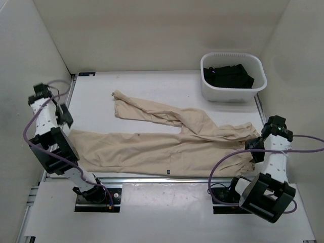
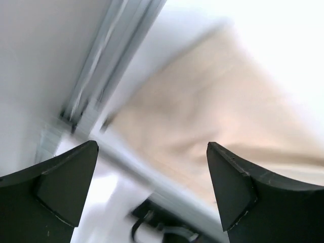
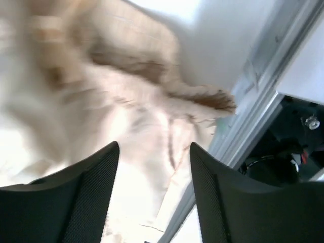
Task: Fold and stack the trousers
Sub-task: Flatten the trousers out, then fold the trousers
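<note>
Top external view: the trousers (image 1: 167, 144) are laid open on the table (image 1: 152, 86), with the waistband at the near right and both legs stretched leftward. The left gripper (image 2: 152, 152) is held spread and empty over the near leg's end. The right gripper (image 3: 154, 152) is likewise spread over the waistband. A black garment (image 1: 228, 76) is kept in the far-right basket (image 1: 255, 91).

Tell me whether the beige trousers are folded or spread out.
Spread out, unfolded: the light beige cloth trousers lie flat on the white table, both long legs splayed apart leftward, waistband at the right.
</note>
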You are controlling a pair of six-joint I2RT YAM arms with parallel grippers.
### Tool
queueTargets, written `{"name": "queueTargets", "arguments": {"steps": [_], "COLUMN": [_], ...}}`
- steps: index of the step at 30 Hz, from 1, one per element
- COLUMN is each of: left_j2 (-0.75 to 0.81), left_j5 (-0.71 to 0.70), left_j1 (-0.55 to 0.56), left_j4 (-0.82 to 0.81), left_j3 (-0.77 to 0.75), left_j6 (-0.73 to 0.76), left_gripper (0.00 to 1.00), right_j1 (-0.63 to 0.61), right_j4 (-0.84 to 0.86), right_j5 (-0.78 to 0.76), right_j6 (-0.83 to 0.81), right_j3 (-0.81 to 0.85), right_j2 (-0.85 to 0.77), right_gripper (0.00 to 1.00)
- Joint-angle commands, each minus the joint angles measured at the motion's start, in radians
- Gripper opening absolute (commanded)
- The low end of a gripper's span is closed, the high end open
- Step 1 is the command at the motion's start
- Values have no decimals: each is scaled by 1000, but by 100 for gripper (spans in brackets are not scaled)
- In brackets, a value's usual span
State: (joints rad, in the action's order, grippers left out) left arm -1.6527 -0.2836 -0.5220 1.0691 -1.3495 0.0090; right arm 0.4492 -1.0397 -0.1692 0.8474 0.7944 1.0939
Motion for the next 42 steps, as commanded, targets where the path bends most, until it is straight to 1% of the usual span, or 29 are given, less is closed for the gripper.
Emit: {"name": "queueTargets", "arguments": {"steps": [1,2,3,4,5,7,8,9,11,12,15,16,17,18,21,24,25,29,30,31,32,33,34,35,37,38,39,41,42], "left_j2": [10,-17,-33,-51,-112,-206,-334,-404,-536,-621,-711,-725,-734,-749,-774,-815,-828,-828,-828,-828,-828,-816,-815,-791,-762,-742,-692,-633,-560], "left_j5": [341,512,599,679,802,877,902,925,925,867,744,669,631,601,587,572,572,572,572,572,572,563,548,525,436,404,343,278,232], "left_j1": [59,80,92,109,146,189,210,252,299,362,456,499,514,525,534,543,544,553,553,553,553,553,553,553,553,553,553,553,544], "left_j4": [113,114,105,89,71,23,23,23,34,19,-72,-104,-139,-208,-265,-284,-284,-284,-284,-284,-284,-284,-284,-284,-284,-284,-284,-284,-284], "left_j3": [-267,-316,-385,-411,-437,-566,-636,-803,-957,-1017,-1017,-993,-982,-982,-984,-1005,-1005,-956,-930,-916,-903,-872,-861,-850,-829,-829,-817,-803,-775], "left_j6": [-9,-9,-9,-9,-9,-9,-9,-9,-9,-9,-9,-9,-9,-9,-9,-9,-9,-9,-9,-9,-9,-9,-9,-9,-9,-9,-9,-9,-9], "left_gripper": [100,100,100,100,100,100,100,100,100,100,100,100,100,100,100,100,100,100,96,83,51,31,16,14,14,14,14,14,14], "right_j1": [-17,-17,-17,-17,-17,-17,-17,-26,-36,-37,-37,-37,-37,-37,-37,-37,-37,-37,-37,-37,-37,-37,-37,-37,-37,-37,-37,-37,-37], "right_j4": [-164,-175,-175,-165,-164,-126,-126,-112,-85,-71,-56,-56,-45,-45,-16,7,21,55,55,55,55,64,64,78,78,67,67,29,17], "right_j5": [-33,-24,-15,-4,16,43,53,53,53,68,103,114,114,114,114,141,151,139,170,186,209,227,246,279,280,280,251,217,197], "right_j6": [-9,4,15,15,27,27,7,-8,-66,-86,-161,-178,-194,-218,-249,-271,-271,-271,-271,-271,-271,-271,-271,-271,-280,-289,-301,-329,-338], "right_j3": [106,121,147,161,181,254,285,314,401,429,524,540,551,551,572,582,582,582,582,582,582,582,582,572,572,572,594,615,630], "right_j2": [-77,-92,-107,-117,-117,-70,-45,-19,69,133,233,289,313,352,427,500,517,604,647,668,702,715,724,724,724,710,698,651,632], "right_gripper": [65,67,71,72,72,73,73,73,75,75,76,76,76,76,76,76,78,80,80,80,77,74,69,53,24,4,0,0,0]}}
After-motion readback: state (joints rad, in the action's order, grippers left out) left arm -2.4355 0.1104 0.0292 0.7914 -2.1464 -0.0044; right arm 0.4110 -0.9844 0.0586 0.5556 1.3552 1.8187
